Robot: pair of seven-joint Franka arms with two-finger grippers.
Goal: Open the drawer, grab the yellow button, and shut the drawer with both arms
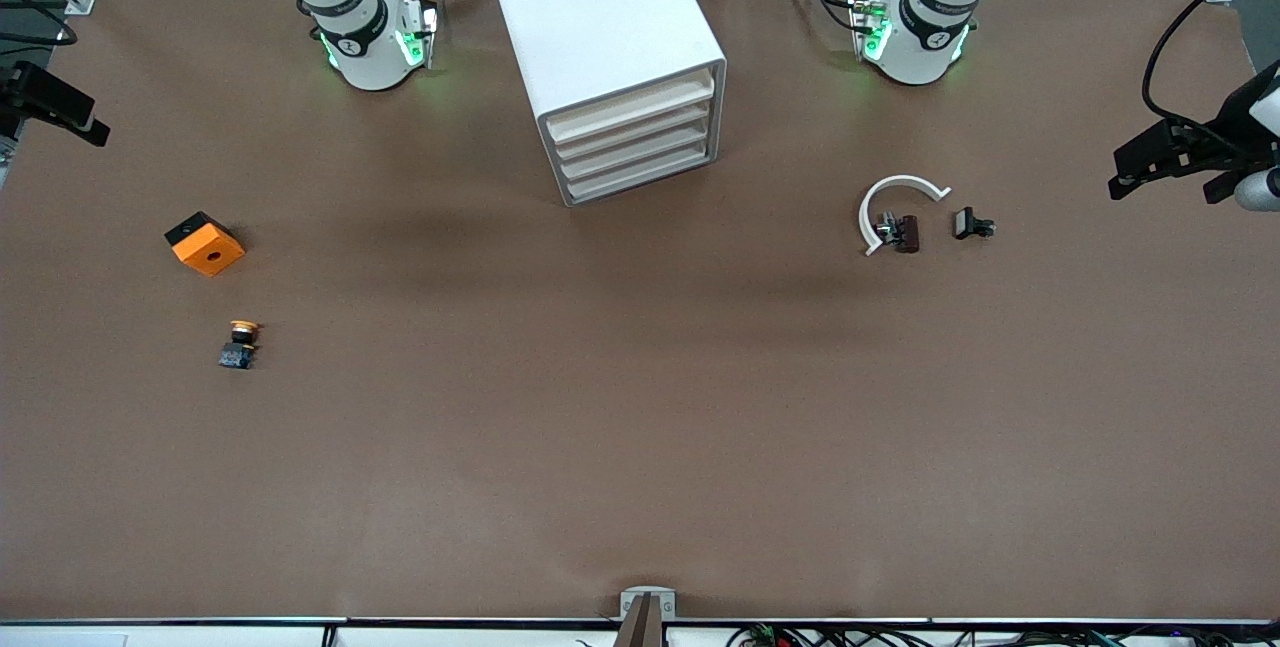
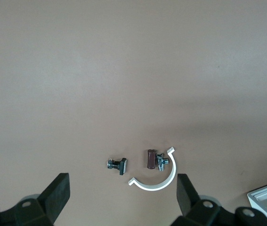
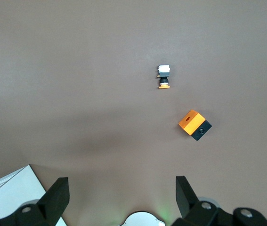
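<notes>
The white drawer cabinet point(image 1: 610, 57) stands at the back middle of the table with its several drawers shut. The button point(image 1: 238, 344), with an orange cap and a dark body, lies on the table toward the right arm's end, and it shows in the right wrist view point(image 3: 163, 76). My left gripper point(image 2: 122, 183) is open and empty, high over the white ring. My right gripper point(image 3: 122, 186) is open and empty, high over bare table near its base. Both grippers show in the front view.
An orange block point(image 1: 205, 243) with a round hole lies beside the button, farther from the front camera. A white C-shaped ring point(image 1: 890, 197), a brown part point(image 1: 908, 233) and a black clip point(image 1: 970, 224) lie toward the left arm's end. My black grippers hang in the air at both table ends.
</notes>
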